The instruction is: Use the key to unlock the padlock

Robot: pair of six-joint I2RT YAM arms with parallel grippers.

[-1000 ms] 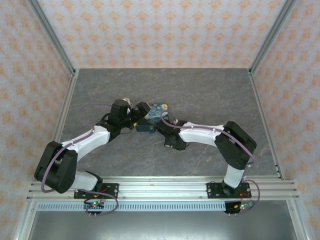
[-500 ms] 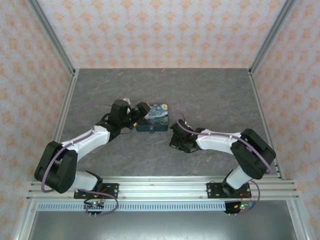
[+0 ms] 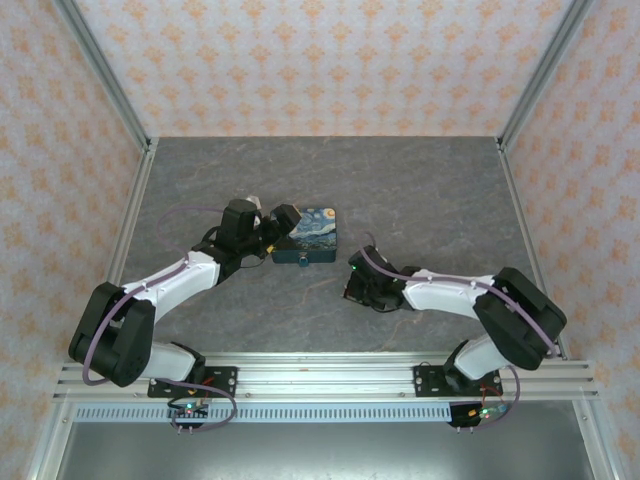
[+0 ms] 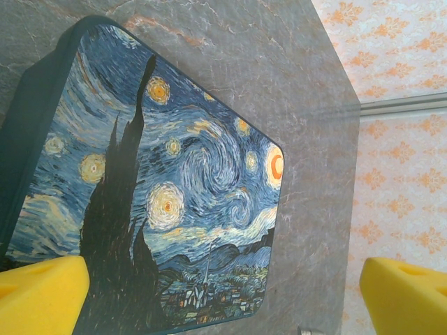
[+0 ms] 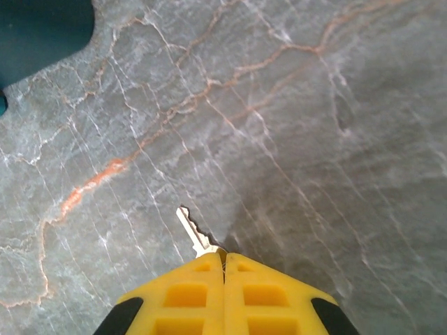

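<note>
We see the left gripper [image 4: 223,283] spread wide and straddling the box [image 4: 174,195], which lies painted face up on the table [image 3: 420,190]. We judge it is placed to brace the box when the key goes in, though we cannot tell whether it touches the box. The right gripper [image 5: 224,262] is pressed together on the key [image 5: 194,230], pinching the hidden head so the blade juts forward like a tool tip, well apart from the padlock.

1 padlock [image 3: 311,235], 1 box, 1 key [image 5: 194,234] and 1 desk [image 3: 420,180]. 2 arms, the left arm [image 3: 170,275] and the right arm [image 3: 450,292], carry 2 yellow fingers each: left fingers [image 4: 42,286], right fingers [image 5: 188,300], 4 in all.
</note>
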